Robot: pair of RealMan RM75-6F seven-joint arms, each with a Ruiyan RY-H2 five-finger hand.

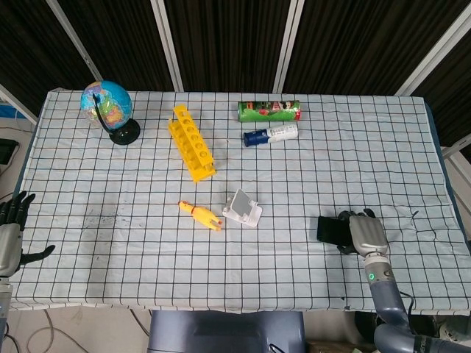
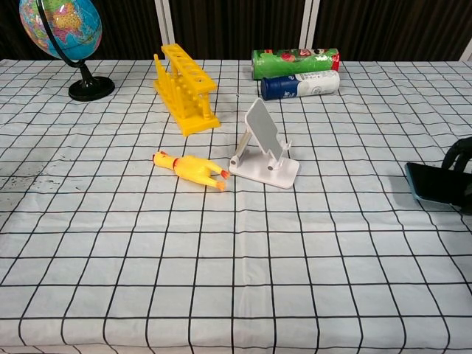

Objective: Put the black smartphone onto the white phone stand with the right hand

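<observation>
The black smartphone (image 1: 330, 230) (image 2: 431, 184) is at the table's right side, its left end tipped slightly up off the cloth. My right hand (image 1: 366, 234) (image 2: 462, 158) grips its right end, fingers curled over it. The white phone stand (image 1: 243, 208) (image 2: 264, 147) stands empty near the table's middle, well to the left of the phone. My left hand (image 1: 9, 237) hangs off the table's left edge with its fingers spread and holds nothing.
A yellow rubber chicken (image 1: 199, 215) (image 2: 189, 167) lies just left of the stand. Behind are a yellow tube rack (image 1: 192, 142), a blue-and-white bottle (image 1: 271, 134), a green can (image 1: 268, 110) and a globe (image 1: 107, 107) at the far left.
</observation>
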